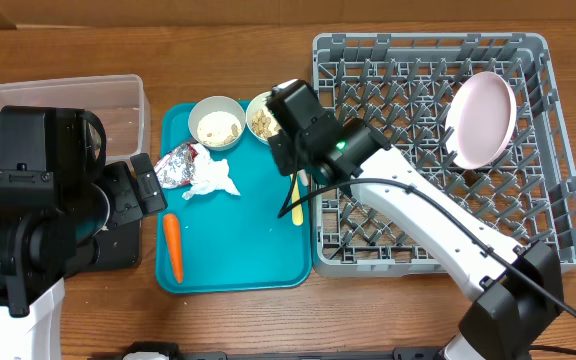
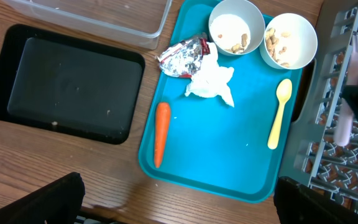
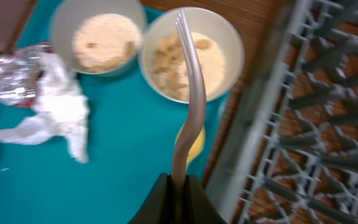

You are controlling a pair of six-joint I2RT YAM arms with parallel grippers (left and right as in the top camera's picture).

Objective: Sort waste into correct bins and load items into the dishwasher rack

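Note:
My right gripper [image 3: 180, 193] is shut on the handle of the white fork [image 3: 191, 93] and holds it above the teal tray's right edge, beside the grey dishwasher rack [image 1: 528, 230]. The pale-pink plate [image 1: 481, 120] stands in the rack. Two white bowls [image 1: 216, 122] [image 1: 264, 118] holding food bits sit at the tray's far end. The foil wrapper [image 2: 184, 56], napkin [image 2: 211, 82], carrot [image 2: 161, 132] and yellow spoon [image 2: 279, 112] lie on the tray. My left gripper [image 2: 179, 205] is open and empty above the table's front, near the black tray [image 2: 67, 84].
The teal tray [image 2: 216, 162] lies between the bins and the rack. The clear tub [image 1: 68, 110] stands at the far left, behind the black tray. The left arm covers most of the black tray in the overhead view.

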